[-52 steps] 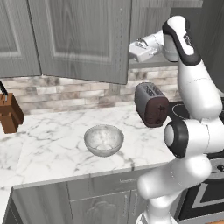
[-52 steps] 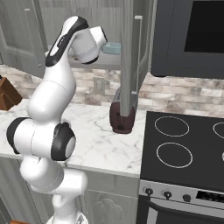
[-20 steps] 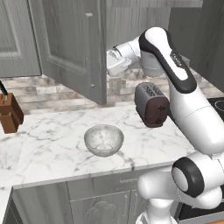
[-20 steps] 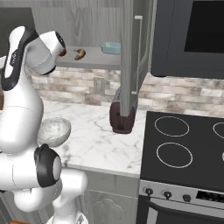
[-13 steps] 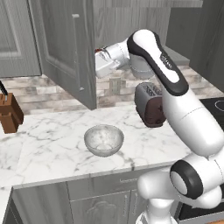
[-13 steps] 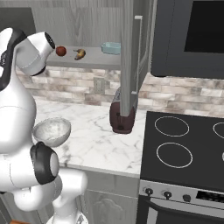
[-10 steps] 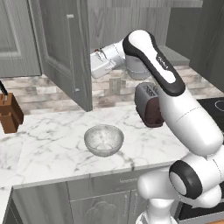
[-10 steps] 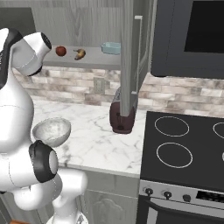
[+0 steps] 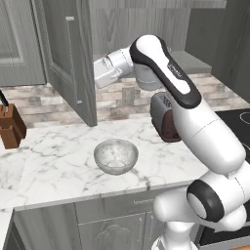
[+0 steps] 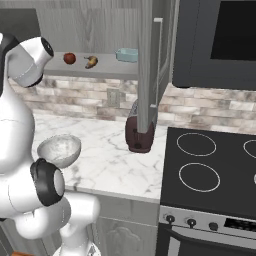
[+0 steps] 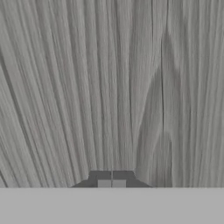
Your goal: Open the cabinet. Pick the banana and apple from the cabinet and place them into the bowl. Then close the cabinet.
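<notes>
While both doors of the tall grey wood-grain cabinet [image 9: 68, 63] stand swung out, the opening step looks done and the fruit is untouched (so two picks, two placings and the closing remain). The white arm reaches up and left, and its gripper [image 11: 111, 180] sits right against the inner face of the left door, fingertips pressed together with nothing between them; it seems to be pushing that door wider rather than reaching for fruit.

On the marble counter [image 9: 53, 161] below, the wide shallow bowl of mottled grey-white glass [image 9: 115, 156] waits empty, just in front of the open left door. A dark maroon toaster [image 9: 165, 118] stands near the wall to the bowl's right, under the edge of the right door, and a brown wooden knife block [image 9: 10, 128] sits well apart at the far left. A black stove top [image 10: 212, 165] lies beyond the toaster.

On the cabinet's lower shelf, a small light-blue rectangular dish [image 10: 127, 54] rests toward the right. Near it lies the small pale yellow curved banana [image 10: 91, 62], and just to its left the small round dark red apple [image 10: 69, 58]. Nothing blocks either fruit, though the arm's own elbow hangs close to that shelf.
</notes>
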Tool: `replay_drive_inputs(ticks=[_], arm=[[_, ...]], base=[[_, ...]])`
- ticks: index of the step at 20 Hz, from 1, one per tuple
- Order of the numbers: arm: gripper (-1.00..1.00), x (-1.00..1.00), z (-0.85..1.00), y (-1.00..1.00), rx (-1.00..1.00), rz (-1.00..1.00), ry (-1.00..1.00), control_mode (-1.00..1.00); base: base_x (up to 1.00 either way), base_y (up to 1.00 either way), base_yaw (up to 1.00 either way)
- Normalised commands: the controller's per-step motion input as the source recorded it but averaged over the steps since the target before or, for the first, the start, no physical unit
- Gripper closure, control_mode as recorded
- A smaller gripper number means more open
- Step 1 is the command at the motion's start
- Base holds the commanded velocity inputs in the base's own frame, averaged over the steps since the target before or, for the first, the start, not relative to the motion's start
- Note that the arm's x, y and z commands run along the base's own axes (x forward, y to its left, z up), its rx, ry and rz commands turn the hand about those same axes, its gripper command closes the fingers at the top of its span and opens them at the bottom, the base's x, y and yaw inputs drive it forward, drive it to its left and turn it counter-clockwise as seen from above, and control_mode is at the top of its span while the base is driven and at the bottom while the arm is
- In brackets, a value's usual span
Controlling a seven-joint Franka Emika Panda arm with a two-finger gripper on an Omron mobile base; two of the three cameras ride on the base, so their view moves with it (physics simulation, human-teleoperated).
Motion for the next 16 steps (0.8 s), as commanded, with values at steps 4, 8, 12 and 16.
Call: replay_drive_inputs(ticks=[4, 8, 12, 16], arm=[[1.0, 0.0, -0.11, 0.0, 0.0, -0.02, 0.0, -1.0], [1.0, 0.0, -0.08, -0.09, 0.0, -0.04, -0.01, -1.0], [1.0, 0.09, 0.0, -0.37, 0.0, -0.17, 0.0, -1.0], [1.0, 0.2, 0.11, -0.61, 0.0, -0.17, 0.03, -1.0]], base=[[0.0, 0.0, 0.0], [0.0, 0.0, 0.0], [0.0, 0.0, 0.0], [0.0, 0.0, 0.0]])
